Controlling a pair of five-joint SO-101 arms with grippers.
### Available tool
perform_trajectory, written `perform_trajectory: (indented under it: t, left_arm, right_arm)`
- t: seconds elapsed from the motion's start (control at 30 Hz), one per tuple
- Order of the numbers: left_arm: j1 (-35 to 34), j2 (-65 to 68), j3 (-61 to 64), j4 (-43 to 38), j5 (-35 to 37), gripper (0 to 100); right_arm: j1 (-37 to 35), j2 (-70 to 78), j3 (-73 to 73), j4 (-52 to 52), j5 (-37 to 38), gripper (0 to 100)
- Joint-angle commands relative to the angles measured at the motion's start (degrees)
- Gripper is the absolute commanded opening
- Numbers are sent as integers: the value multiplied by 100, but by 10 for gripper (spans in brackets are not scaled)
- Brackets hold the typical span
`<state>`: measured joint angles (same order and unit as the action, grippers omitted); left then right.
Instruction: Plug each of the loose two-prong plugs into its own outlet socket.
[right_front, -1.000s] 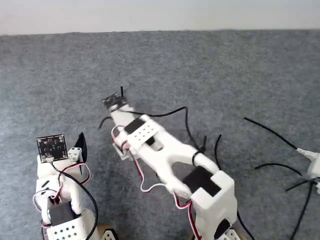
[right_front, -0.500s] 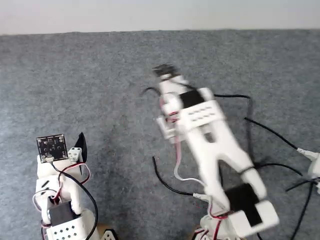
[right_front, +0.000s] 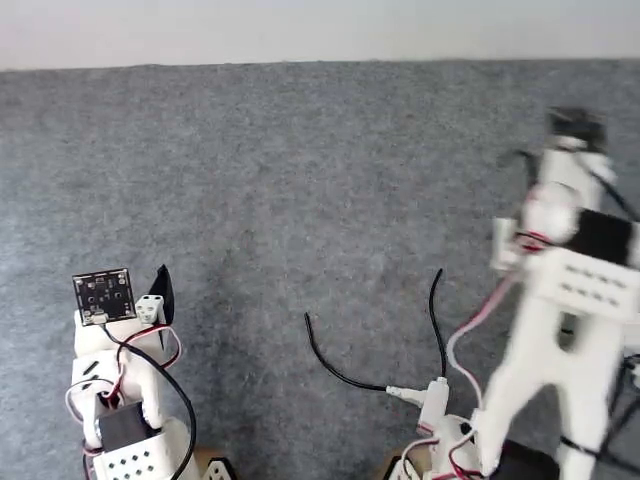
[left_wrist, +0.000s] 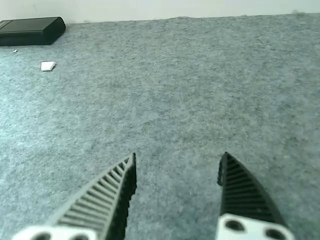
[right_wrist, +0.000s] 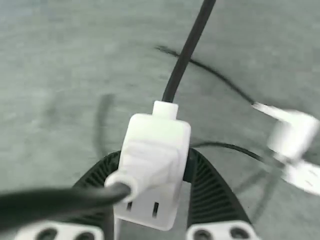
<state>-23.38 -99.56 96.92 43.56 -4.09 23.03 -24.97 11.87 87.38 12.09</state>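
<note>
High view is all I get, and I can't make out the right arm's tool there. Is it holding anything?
Observer: Yes, the right tool is shut on a white connector with a black cord.
Operator: Plug or socket?
Observer: Its near face shows two slots, so a socket.
Operator: And the other arm?
Observer: The left tool is open above bare carpet, holding nothing.

1. High view: up above, staring steeply down over the grey carpet (right_front: 300, 170), with the white wall (right_front: 300, 30) at its far edge.
2. Left wrist view: down low, peering past the left gripper (left_wrist: 178, 156) across that same carpet to the wall.
3. Right wrist view: tight in on the right gripper (right_wrist: 155, 155) and its white connector (right_wrist: 157, 135), with the carpet beneath.
</note>
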Motion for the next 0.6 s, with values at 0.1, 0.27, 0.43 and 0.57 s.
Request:
perform_trajectory:
  t: [0.1, 0.27, 0.43, 0.57]
  left_arm:
    - [26, -35, -31, 44, 35, 250]
    - [26, -35, -31, 79, 35, 250]
    - [35, -53, -31, 167, 35, 250]
    - [35, -53, -31, 211, 35, 250]
  right_arm:
    - [2202, -286, 1143, -1534, 791, 9]
    - [3301, -286, 2163, -3284, 1099, 9]
    - [3679, -286, 2611, -4119, 1134, 13]
    - [3688, -286, 2699, -4066, 1108, 106]
